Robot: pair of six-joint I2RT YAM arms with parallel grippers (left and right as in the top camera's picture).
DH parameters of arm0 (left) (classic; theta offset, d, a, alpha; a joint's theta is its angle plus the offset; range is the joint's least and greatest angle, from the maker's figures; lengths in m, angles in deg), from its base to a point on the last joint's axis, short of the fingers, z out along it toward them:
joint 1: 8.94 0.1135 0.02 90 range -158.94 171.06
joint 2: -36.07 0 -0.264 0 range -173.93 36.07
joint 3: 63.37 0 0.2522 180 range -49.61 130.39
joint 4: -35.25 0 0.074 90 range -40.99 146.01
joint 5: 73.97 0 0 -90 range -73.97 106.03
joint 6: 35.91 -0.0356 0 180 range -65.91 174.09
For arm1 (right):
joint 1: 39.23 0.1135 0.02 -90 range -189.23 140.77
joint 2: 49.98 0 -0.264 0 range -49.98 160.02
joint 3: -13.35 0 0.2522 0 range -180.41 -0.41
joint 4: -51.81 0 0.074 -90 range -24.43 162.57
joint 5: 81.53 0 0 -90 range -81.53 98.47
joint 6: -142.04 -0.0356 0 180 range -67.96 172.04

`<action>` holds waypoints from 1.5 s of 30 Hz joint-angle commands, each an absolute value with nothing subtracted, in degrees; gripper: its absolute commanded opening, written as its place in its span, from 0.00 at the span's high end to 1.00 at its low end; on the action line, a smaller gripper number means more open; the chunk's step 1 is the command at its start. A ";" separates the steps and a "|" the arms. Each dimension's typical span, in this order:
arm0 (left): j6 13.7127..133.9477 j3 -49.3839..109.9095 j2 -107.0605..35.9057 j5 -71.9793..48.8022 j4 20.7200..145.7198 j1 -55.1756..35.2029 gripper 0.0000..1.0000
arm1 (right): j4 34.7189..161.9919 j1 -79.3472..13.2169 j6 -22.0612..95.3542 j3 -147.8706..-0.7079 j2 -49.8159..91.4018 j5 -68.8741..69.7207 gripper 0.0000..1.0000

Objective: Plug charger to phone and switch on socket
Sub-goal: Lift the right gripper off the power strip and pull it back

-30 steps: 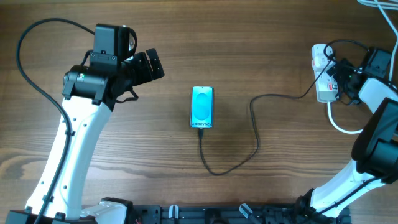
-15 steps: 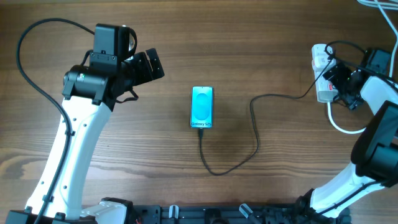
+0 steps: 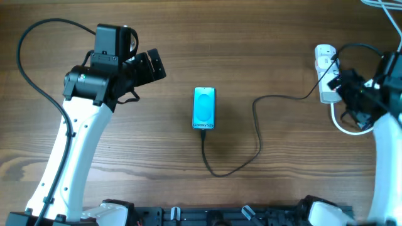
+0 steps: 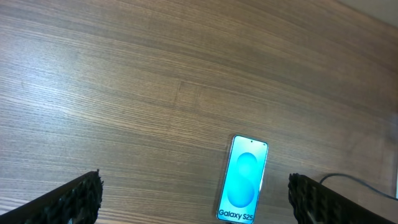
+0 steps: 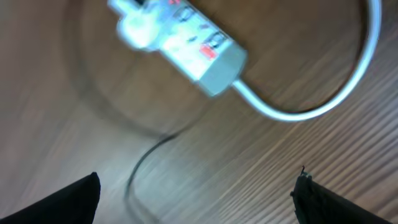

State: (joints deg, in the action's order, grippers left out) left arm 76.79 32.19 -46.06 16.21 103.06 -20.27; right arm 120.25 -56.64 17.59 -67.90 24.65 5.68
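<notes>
The right tool is seen with its fingers spread wide and nothing pinched between them. It's hung just beside the socket, on the strip's near-right side, close to the far right corner of the tabletop. That wrist view is pretty badly blurred, so only a red mark on the white strip can be made out. Whether the switch is on can't be told. A thick white cord is seen curving out of the strip's near end, right by the tool.

The left tool is spread wide too, with nothing gripped. It's held above bare wood in the left half of the tabletop, toward the far edge and well apart from everything else.

The phone is laid flat around the middle of the tabletop, screen up, with the "Galaxy S25" band at its near end. The charger is met at the phone's near short edge. From there it's looped toward the near edge, then run up and across to the socket. How well the connector is seated can't be judged.
</notes>
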 commanded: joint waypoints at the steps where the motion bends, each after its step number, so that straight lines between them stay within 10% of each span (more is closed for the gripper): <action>1: 77.27 31.81 -46.21 16.98 103.10 -20.01 0.00 | 120.99 -49.03 15.49 -66.30 16.39 5.05 0.00; 12: 77.27 31.81 -46.21 17.00 103.10 -20.01 0.00 | 123.48 -29.54 14.05 -59.13 0.59 10.05 0.00; 45: 77.27 31.81 -46.21 17.00 103.10 -20.01 0.00 | 119.72 -29.34 21.37 -56.29 11.23 6.25 0.00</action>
